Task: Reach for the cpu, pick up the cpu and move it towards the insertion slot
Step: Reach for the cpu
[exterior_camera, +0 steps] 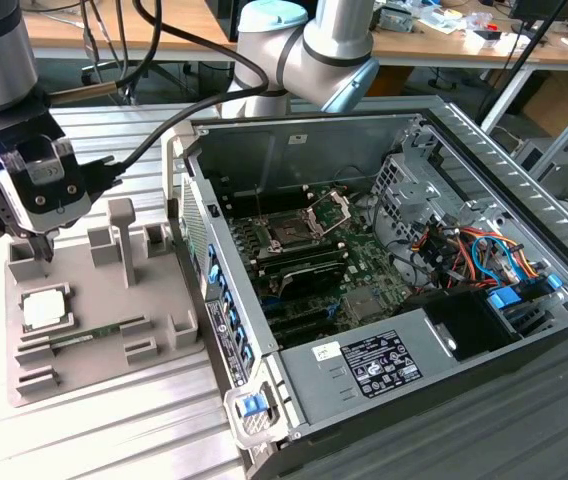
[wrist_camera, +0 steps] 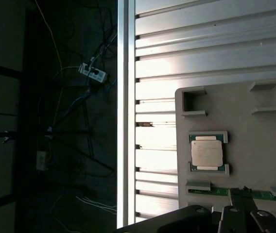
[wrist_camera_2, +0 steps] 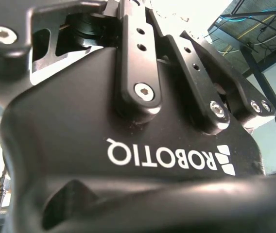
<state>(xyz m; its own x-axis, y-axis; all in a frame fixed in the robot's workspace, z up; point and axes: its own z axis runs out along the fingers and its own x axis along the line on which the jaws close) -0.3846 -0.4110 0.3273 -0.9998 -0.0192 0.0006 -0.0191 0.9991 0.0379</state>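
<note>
Exterior view is showing the gripper (exterior_camera: 41, 250) hanging over a grey holder tray (exterior_camera: 24, 385) at that view's left. It is pointing down, well above the tray, near the cpu (exterior_camera: 44, 308) but not touching it. The gripper is pressed together. It is carrying nothing.

The cpu is lying flat in its square nest on the tray, silver side up. In the first wrist view the cpu (wrist_camera: 206, 154) is sitting snug between small corner walls. A thin green memory stick (wrist_camera: 211, 192) is lying just beside it.

So the job is only beginning, I am guessing. The reaching part is looking unfinished. The picking up is not yet done, and neither is the carrying. The insertion slot (exterior_camera: 294, 232) is waiting inside the open computer case (exterior_camera: 444, 130), well apart from the cpu, toward the exterior view's right. Its silver frame looks to be standing open.

The tray and the case are both resting on a table of ridged silver metal (exterior_camera: 134, 430). Wooden desks (exterior_camera: 164, 30) with bits and pieces on them are standing behind it. In the first wrist view, past the table's edge, the floor is looking dark, and a white power strip (wrist_camera: 93, 73) is lying there among loose cables.
</note>
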